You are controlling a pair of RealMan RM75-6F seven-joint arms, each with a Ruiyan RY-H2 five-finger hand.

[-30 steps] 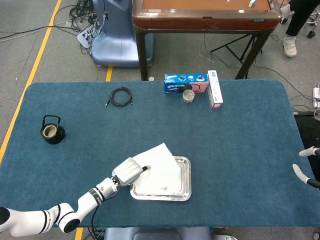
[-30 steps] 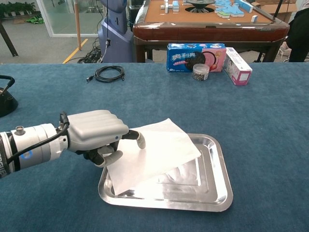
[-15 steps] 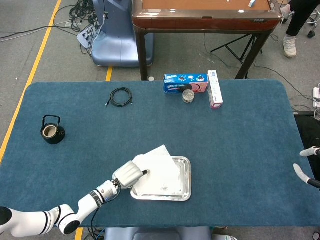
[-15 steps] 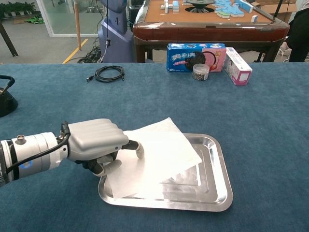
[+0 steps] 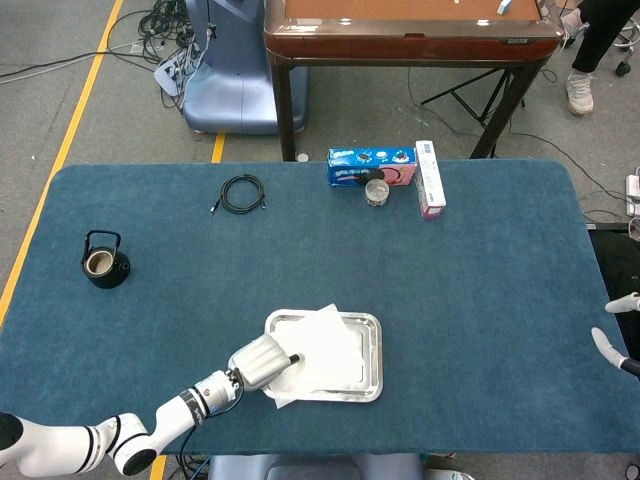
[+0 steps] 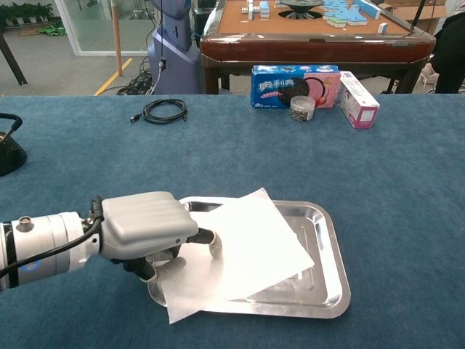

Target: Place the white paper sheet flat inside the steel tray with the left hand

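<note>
The white paper sheet (image 5: 322, 350) (image 6: 247, 251) lies tilted across the steel tray (image 5: 372, 358) (image 6: 327, 280). Its near left corner hangs over the tray's front rim, and its far corner rises above the tray floor. My left hand (image 5: 262, 362) (image 6: 145, 231) sits at the tray's near left edge and presses on the sheet's left side with thumb and a finger. Only a few fingertips of my right hand (image 5: 618, 335) show at the far right edge of the head view, with nothing near them.
A black teapot (image 5: 103, 260) stands at the table's left. A coiled black cable (image 5: 241, 193) (image 6: 165, 110) lies at the back left. A cookie box (image 5: 371, 166) (image 6: 294, 85), a small jar (image 5: 378, 192) (image 6: 301, 107) and a pink-white box (image 5: 430, 178) (image 6: 358, 99) stand at the back.
My left hand has drawn back toward me and lowered, pulling the sheet down over the tray. The sheet's near corner now overhangs the front rim, and the tray's far left corner shows.
</note>
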